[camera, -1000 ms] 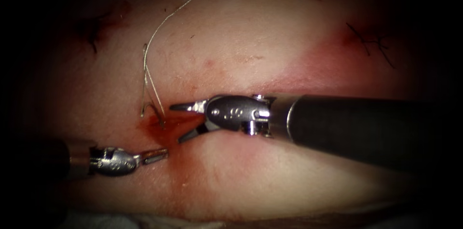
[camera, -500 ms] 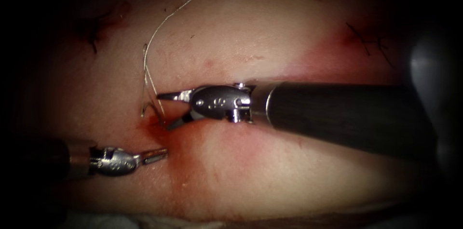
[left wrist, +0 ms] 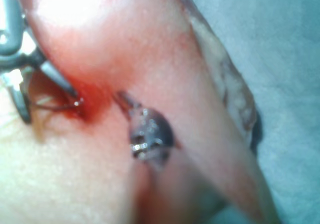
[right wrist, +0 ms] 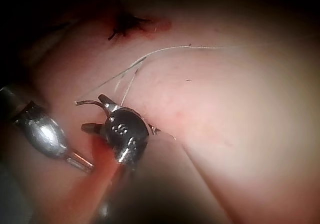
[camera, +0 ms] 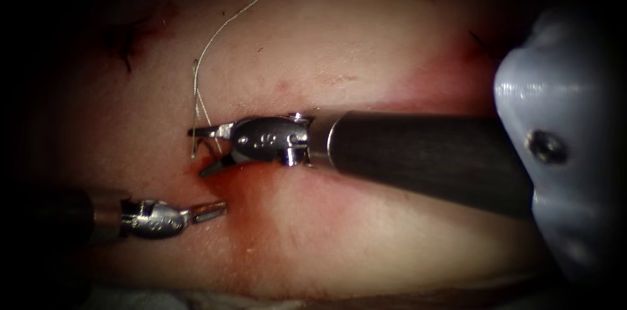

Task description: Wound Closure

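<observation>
Fingers of the right tool [camera: 201, 151] are spread, one above and one below the needle [camera: 210, 142], and nothing is pinched between them. Compared with a second ago the tool has slid leftward along the tissue [camera: 366, 36], so its tips now bracket the needle where earlier they sat short of it. The needle stands in the tissue at the left end of the cut [camera: 225, 176], its curve arching up between the spread tips. Thread [camera: 225, 26] rises from just above the upper finger, doubles beside it and runs away up and to the right. Red fluid [camera: 245, 183] pools just below the lower finger. The left tool [camera: 210, 211] lies lower, below and a little right of the right tool's tips; its fingers are pressed together on nothing and have not shifted. In the right wrist view the spread fingers [right wrist: 92, 115] frame the needle [right wrist: 85, 103].
</observation>
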Motion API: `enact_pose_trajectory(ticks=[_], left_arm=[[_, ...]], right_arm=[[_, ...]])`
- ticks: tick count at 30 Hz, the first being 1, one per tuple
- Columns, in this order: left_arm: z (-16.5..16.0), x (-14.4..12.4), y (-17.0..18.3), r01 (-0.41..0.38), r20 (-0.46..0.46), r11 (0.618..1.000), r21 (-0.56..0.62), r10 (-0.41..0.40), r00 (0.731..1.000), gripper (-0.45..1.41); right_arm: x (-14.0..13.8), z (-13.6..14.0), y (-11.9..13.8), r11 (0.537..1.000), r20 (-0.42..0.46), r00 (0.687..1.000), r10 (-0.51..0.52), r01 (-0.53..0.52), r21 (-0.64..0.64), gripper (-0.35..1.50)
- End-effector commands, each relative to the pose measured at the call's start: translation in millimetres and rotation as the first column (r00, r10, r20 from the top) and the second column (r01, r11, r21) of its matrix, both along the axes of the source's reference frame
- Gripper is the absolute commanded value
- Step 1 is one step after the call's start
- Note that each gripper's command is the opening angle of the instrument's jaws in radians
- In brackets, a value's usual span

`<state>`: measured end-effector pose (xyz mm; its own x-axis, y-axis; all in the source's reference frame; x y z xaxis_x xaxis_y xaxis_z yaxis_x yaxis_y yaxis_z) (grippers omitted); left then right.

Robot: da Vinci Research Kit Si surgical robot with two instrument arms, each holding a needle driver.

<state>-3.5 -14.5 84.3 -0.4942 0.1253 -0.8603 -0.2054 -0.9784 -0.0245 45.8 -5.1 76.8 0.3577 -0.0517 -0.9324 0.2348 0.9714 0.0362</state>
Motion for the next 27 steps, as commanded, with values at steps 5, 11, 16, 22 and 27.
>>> enact_pose_trajectory(ticks=[5,11,16,22,27], left_arm=[[0.6,-0.6,-0.8,-0.001,0.002,1.000,0.004,0.001,1.000,-0.42],[0.5,-0.5,-0.8,-0.001,0.002,1.000,0.004,0.001,1.000,-0.42],[0.4,-0.5,-0.8,-0.001,0.002,1.000,0.005,0.001,1.000,-0.42],[0.3,-0.5,-0.7,-0.001,0.002,1.000,0.006,0.001,1.000,-0.42],[0.3,-0.5,-0.7,-0.001,0.002,1.000,0.006,0.001,1.000,-0.42]], right_arm=[[1.2,0.4,-0.2,1.000,-0.006,1.000,0.000,0.000,0.005,0.42],[1.0,0.8,0.2,0.998,0.058,0.997,-0.047,0.049,-0.030,-0.35],[0.6,1.2,0.8,0.999,0.082,0.996,-0.024,0.027,-0.029,-0.35],[0.5,1.2,0.6,0.998,0.105,0.994,-0.014,0.009,0.056,-0.35],[0.1,1.8,0.1,0.973,0.126,0.991,0.038,-0.066,0.220,-0.35]])
